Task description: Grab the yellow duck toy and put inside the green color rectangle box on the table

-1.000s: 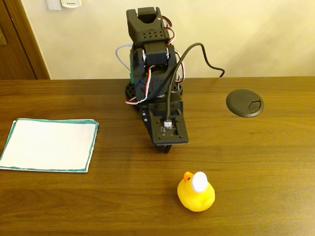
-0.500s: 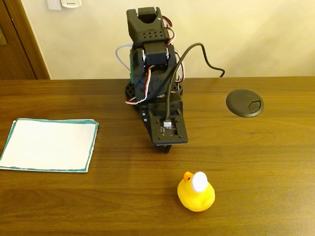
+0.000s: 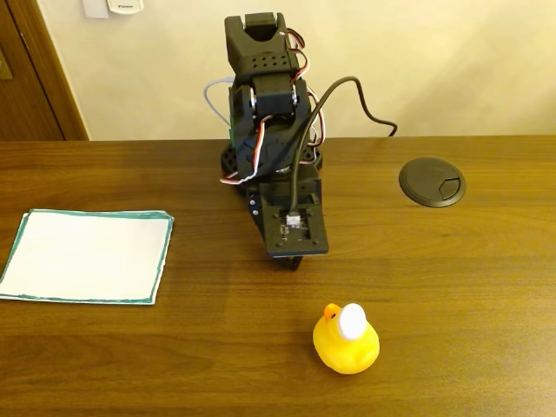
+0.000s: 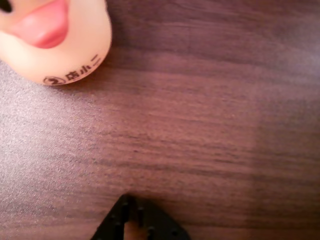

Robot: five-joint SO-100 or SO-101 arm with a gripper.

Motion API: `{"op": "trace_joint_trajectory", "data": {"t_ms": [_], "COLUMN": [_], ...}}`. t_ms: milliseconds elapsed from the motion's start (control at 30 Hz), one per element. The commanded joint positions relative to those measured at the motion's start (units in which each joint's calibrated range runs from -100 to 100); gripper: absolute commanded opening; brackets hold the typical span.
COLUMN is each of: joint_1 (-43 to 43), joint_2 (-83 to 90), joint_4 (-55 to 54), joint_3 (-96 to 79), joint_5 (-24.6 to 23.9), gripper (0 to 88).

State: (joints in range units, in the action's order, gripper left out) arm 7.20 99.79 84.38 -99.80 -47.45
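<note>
Fixed view first: the yellow duck toy (image 3: pixel 346 338) sits upright near the front edge of the table (image 3: pixel 460 278), a little right of the middle, beak turned toward the left edge. The arm is folded low by the back edge, its wrist tipped down so the gripper (image 3: pixel 291 261) hangs just above the wood, near the duck but clearly apart from it. Over by the left edge lies the green color rectangle box (image 3: pixel 87 255), flat and bare. A round grommet disc (image 3: pixel 432 181) sits toward the back right.

From the wrist view the duck (image 4: pixel 54 37) fills the upper left corner, beak showing, and a dark fingertip (image 4: pixel 140 222) pokes in at the bottom edge. Nothing is held; whether the fingers are spread or pressed together I cannot tell from either picture.

My read is that the reach comes next. To do it well, the arm should swing slightly toward the duck so it sits centred ahead of the gripper rather than off in a corner, spread the fingers wide before descending, and close around the round body low down, since a rubber duck will squirt out of a high, shallow pinch.
</note>
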Motion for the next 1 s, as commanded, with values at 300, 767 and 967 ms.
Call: {"op": "trace_joint_trajectory", "data": {"t_ms": [300,767,967], "joint_1": [-0.4,19.0,22.6], "joint_2": [-2.6,-69.1,-80.5], "joint_4": [3.9,-29.5,-42.0], "joint_3": [17.3,45.0,44.2], "joint_5": [2.5,1.7,1.0], "gripper": [26.6,50.4,50.7]}}
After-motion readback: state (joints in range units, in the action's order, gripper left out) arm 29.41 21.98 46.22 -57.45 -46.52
